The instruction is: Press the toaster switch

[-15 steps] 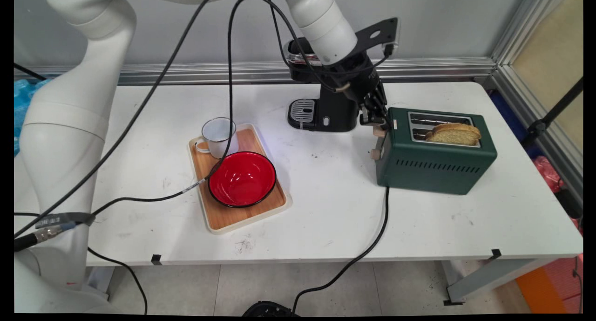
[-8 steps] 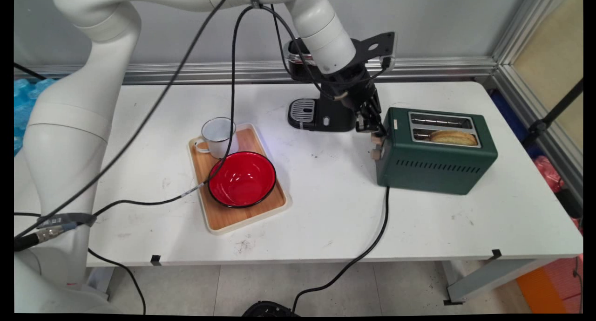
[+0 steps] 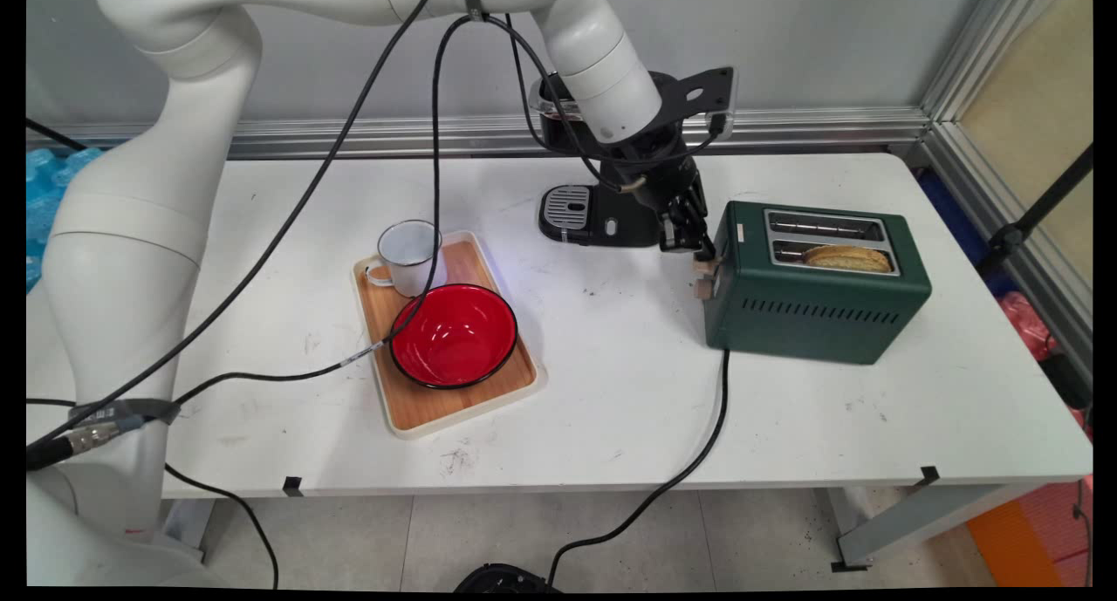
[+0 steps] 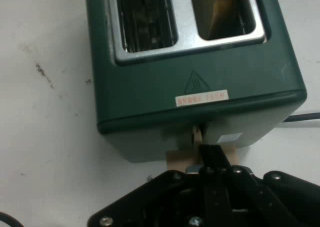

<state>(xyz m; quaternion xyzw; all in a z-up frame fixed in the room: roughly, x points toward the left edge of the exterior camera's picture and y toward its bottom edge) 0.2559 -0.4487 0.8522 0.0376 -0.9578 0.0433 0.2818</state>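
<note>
The black two-finger gripper (image 3: 695, 249), fingers pinched together, is parked on the tan lever (image 4: 186, 157) of the dark green metal toaster (image 3: 816, 283), with bread (image 3: 848, 257) already sunk down inside.

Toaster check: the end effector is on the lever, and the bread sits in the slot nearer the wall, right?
No. The bread sits in the slot nearer the camera, as the main view shows. The end effector is on the toaster lever.

Arm: reached in from upper left, wrist angled down toward the table's far right.
Gripper (image 3: 698, 250): fingers pressed together.
</note>
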